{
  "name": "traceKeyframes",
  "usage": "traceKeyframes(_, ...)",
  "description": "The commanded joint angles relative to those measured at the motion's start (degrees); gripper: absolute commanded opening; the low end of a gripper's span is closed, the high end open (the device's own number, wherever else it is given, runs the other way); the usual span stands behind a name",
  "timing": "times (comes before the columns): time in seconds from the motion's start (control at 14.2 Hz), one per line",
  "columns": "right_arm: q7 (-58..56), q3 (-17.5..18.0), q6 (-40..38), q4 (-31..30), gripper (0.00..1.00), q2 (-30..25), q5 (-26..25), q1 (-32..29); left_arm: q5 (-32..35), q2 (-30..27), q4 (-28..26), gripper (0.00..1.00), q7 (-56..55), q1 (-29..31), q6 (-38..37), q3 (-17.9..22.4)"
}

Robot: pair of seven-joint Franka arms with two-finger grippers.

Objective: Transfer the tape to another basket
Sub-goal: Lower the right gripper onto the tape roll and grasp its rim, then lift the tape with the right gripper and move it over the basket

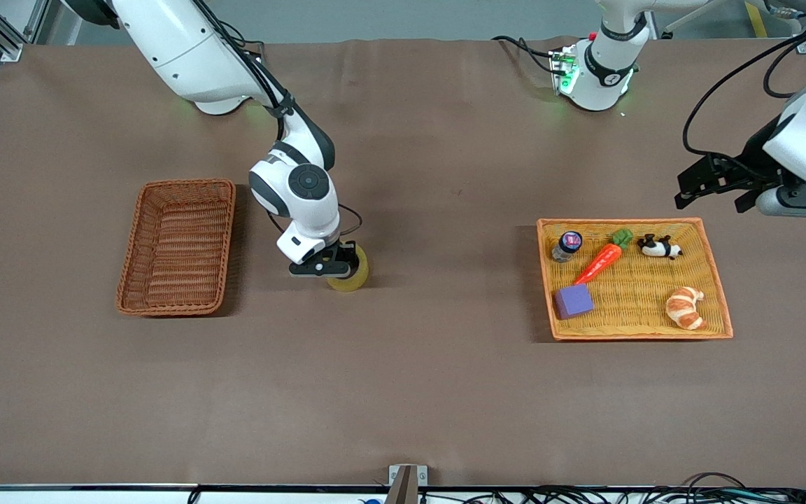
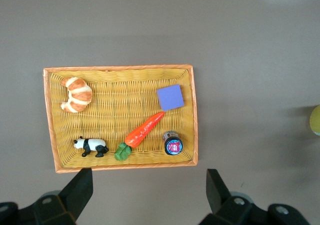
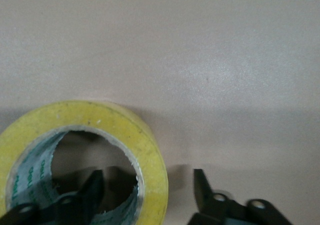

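Yellow tape (image 1: 348,276) on the table (image 1: 403,392) is straddled by the right gripper (image 1: 324,267), its jaws apart around one wall for lifting to the basket (image 1: 176,246), while the left gripper (image 1: 714,187) waits over the tray (image 1: 718,294), jaws apart.

Tape (image 1: 351,274) sits flat on the worktop (image 1: 403,392), between the basket (image 1: 178,245) at the right arm's end and the tray (image 1: 637,318) at the left arm's end. In the tray: bottle (image 1: 567,246), carrot (image 1: 602,260) and panda (image 1: 659,246) farther from the front camera, block (image 1: 574,301) and croissant (image 1: 685,308) nearer. Right gripper (image 1: 326,269) straddles the tape's wall, left gripper (image 1: 714,190) hangs by the tray.
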Motion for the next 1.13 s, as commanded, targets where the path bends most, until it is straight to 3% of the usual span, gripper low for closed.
traceKeyframes(0.0,1.7,0.2,-0.6,1.2,0.0,0.3,-1.1,-0.9,4.1,-1.7,-2.2,1.0,-2.2,0.4,1.3,-1.8)
traceKeyframes(0.35,3.7,0.4,-3.2,1.4,0.0,-1.8,-0.9,-1.9,4.7,1.3,-0.4,1.0,-1.5,0.5,1.2,-2.1)
traceKeyframes(0.63,3.1,1.1,-12.0,0.8,0.0,-12.3,1.2,-5.5,4.5,1.0,-0.5,1.0,-1.1,0.2,0.8,-2.0)
traceKeyframes(0.84,-3.4,1.4,-17.7,-0.1,0.0,-18.6,3.0,-10.0,4.5,0.9,-0.4,1.0,-1.2,-0.1,0.6,-2.0)
traceKeyframes(1.06,-18.5,1.2,-22.9,-0.2,0.0,-23.4,9.6,-16.3,4.5,0.9,-0.4,1.0,-1.2,0.1,0.6,-2.0)
